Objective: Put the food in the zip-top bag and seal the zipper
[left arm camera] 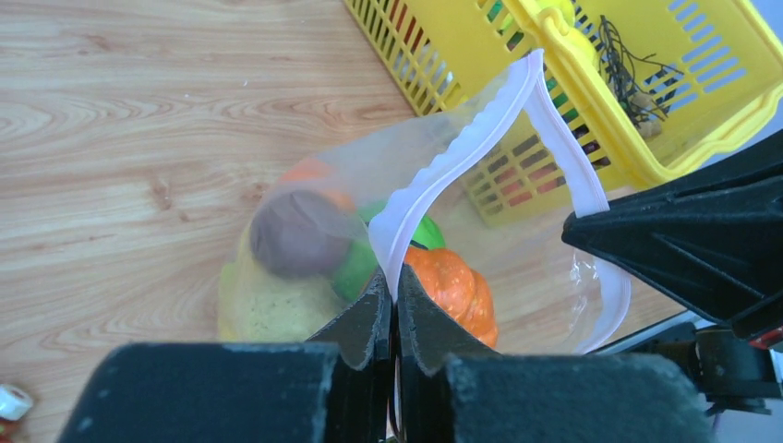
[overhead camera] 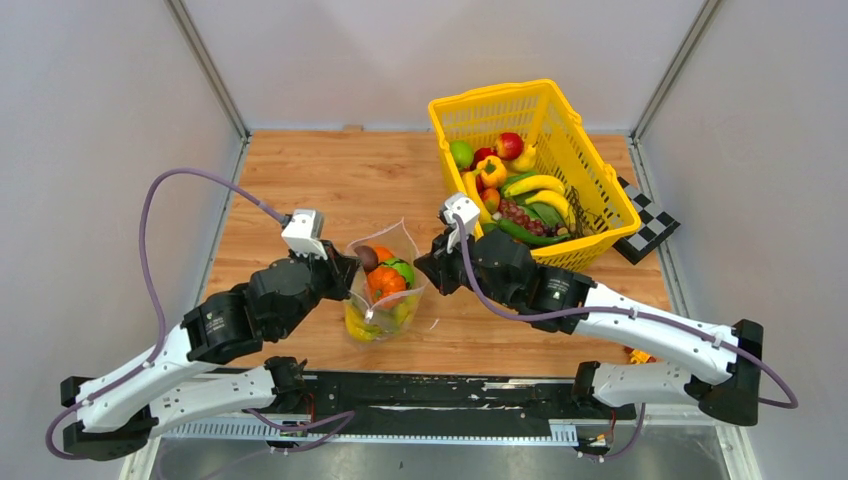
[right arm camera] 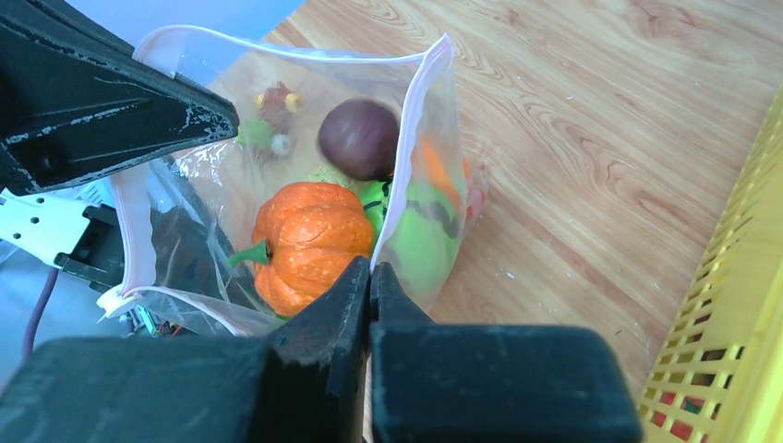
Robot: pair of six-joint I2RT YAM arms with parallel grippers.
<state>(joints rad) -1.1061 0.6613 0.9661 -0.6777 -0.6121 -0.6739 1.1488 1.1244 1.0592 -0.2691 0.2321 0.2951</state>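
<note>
The zip-top bag (overhead camera: 388, 300) stands mid-table, mouth spread wide, pumpkin (right arm camera: 309, 231) and other food (right arm camera: 360, 138) inside. Left gripper (left arm camera: 394, 293) and right gripper (right arm camera: 369, 275) are each closed on the zipper (left arm camera: 462, 157) on opposite sides of the mouth, clear only in the wrist views. Open table (overhead camera: 300, 170) lies left; the yellow basket (overhead camera: 600, 185) sits near on the right.

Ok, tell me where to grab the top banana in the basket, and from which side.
Take the top banana across its narrow middle, with the pincer coming straight down from above. It lies flat, uppermost and exposed, and the walls of the yellow basket would likely block any sideways approach.
</note>
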